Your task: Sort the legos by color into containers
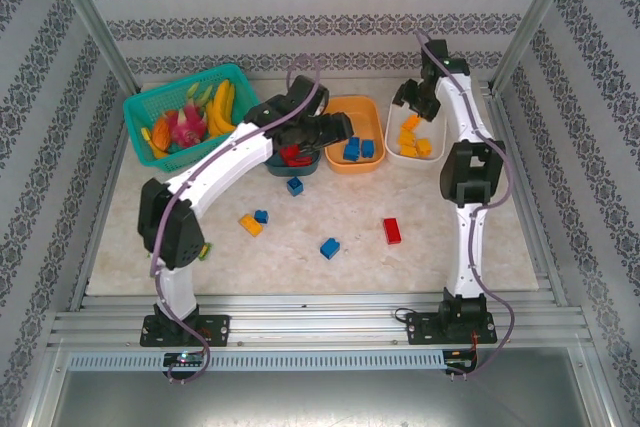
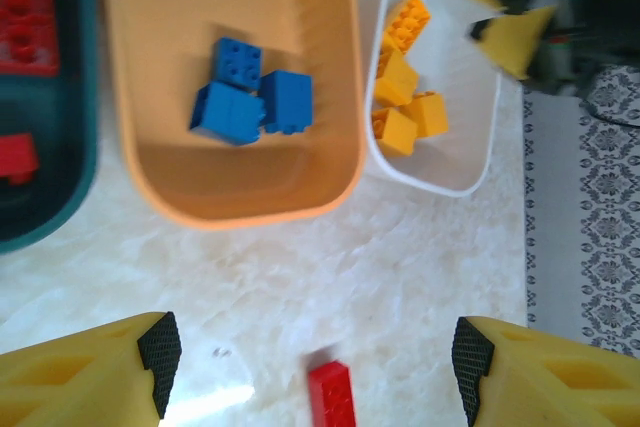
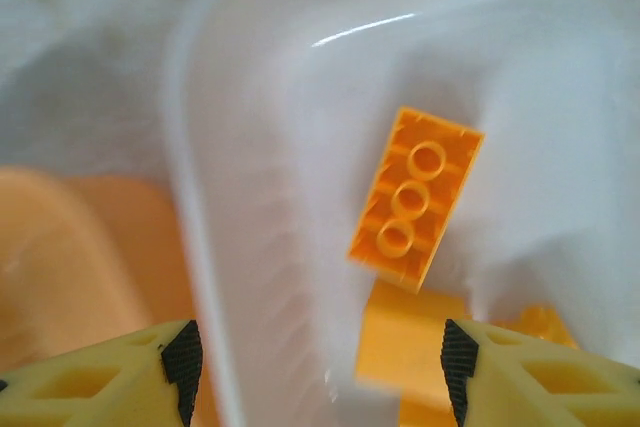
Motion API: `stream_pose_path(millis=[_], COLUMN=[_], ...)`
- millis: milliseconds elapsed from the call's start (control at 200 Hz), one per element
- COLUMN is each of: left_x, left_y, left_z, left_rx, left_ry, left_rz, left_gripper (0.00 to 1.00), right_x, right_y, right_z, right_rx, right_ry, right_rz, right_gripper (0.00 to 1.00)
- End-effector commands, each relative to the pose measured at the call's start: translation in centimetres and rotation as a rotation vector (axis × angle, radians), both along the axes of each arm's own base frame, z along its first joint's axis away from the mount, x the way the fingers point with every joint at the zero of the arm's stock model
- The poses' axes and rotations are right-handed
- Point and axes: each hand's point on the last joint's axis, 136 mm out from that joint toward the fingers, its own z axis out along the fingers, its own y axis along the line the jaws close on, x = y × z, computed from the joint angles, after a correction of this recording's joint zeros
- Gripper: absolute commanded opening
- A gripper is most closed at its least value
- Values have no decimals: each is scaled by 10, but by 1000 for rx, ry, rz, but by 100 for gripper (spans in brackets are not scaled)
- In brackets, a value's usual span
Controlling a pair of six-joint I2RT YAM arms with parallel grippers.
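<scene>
Three containers stand in a row at the back: a dark teal tub [image 1: 272, 169] holding red legos [image 2: 25, 7], an orange tub [image 1: 355, 107] holding blue legos [image 2: 245, 97], and a white tub [image 1: 393, 142] holding orange-yellow legos [image 1: 415, 139]. My left gripper [image 2: 315, 352] hovers open and empty in front of the orange tub. My right gripper [image 3: 318, 362] hangs open over the white tub [image 3: 230, 147]; an upturned orange-yellow lego [image 3: 415, 197] lies free below it. Loose on the table are blue legos [image 1: 329, 247], an orange-yellow one [image 1: 250, 225] and a red one [image 1: 392, 231].
A teal mesh basket [image 1: 145, 107] of toy fruit sits at the back left. A small green item [image 1: 205, 248] lies by the left arm's base link. Metal frame posts and patterned walls close in the table on three sides.
</scene>
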Motion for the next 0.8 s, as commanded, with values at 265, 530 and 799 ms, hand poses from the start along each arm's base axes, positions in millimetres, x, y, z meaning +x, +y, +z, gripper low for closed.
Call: stream_pose_path(millis=[265,530,799], left_x=[-93,-123,-114], left_y=[102,149,154], left_z=[-45,-95,-139], left_rx=[296,580,593], left_ry=[100,205,345], left_rz=[75,-93,-244], left_gripper=[74,92,90], right_x=[-144,-280,-340], right_y=[122,170,199], right_z=[118,56,27], right_rx=[34,217,363], right_ry=[-306,-241,-218], right_rz=[262,399,554], right_gripper=[71,77,81])
